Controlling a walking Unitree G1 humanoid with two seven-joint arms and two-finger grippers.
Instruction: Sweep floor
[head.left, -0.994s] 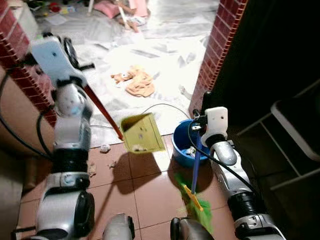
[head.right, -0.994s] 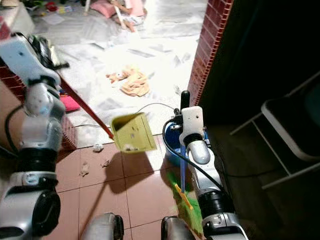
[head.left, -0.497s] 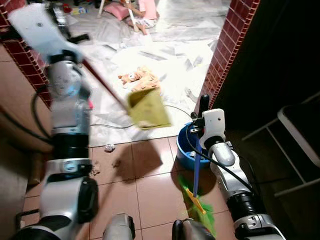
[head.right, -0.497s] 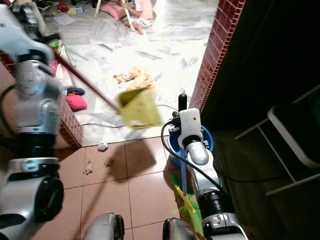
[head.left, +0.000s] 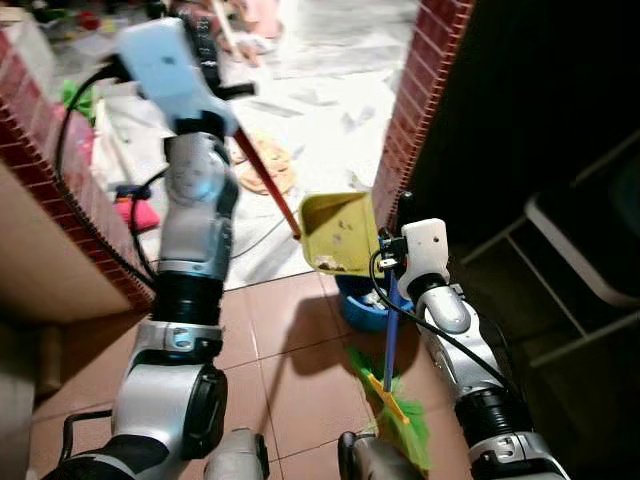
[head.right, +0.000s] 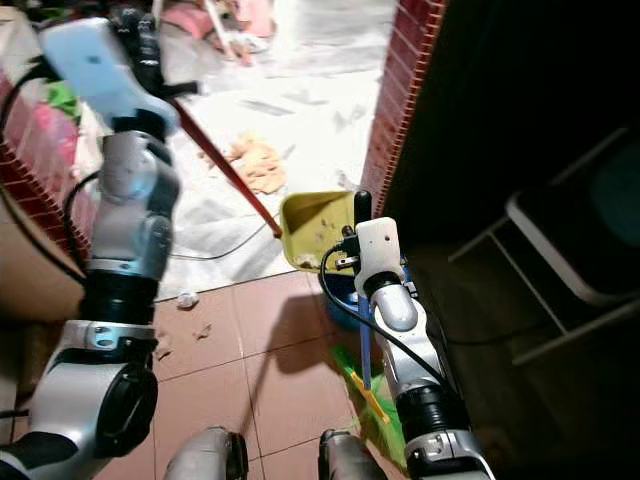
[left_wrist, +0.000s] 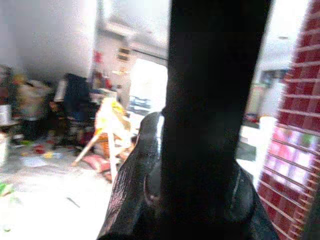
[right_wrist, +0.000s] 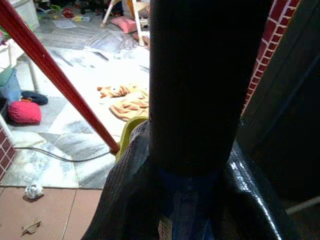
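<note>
My left gripper (head.left: 218, 78) is raised high and shut on the red handle (head.left: 268, 185) of a yellow dustpan (head.left: 340, 232). The pan hangs tilted, directly over a blue bucket (head.left: 358, 308) that it partly hides. Small bits of litter (head.left: 334, 263) lie in the pan. My right gripper (head.left: 402, 222) is shut on the blue handle (head.left: 392, 330) of a broom. Its green bristles (head.left: 402, 432) rest on the tiles by my feet. In the right wrist view the black fingers (right_wrist: 200, 90) wrap the blue handle (right_wrist: 186, 210).
A red brick pillar (head.left: 412, 100) rises just behind the bucket. A brick wall (head.left: 60, 150) stands at the left. A folding chair (head.left: 585, 245) is in the dark at right. Crumpled paper (head.right: 185, 298) and scraps (head.right: 204, 330) lie on the tiles. An orange cloth (head.left: 262, 172) lies beyond.
My left arm has swung the dustpan to the right, from beside the bucket to over it. The right arm and broom have stayed put. The camera has shifted.
</note>
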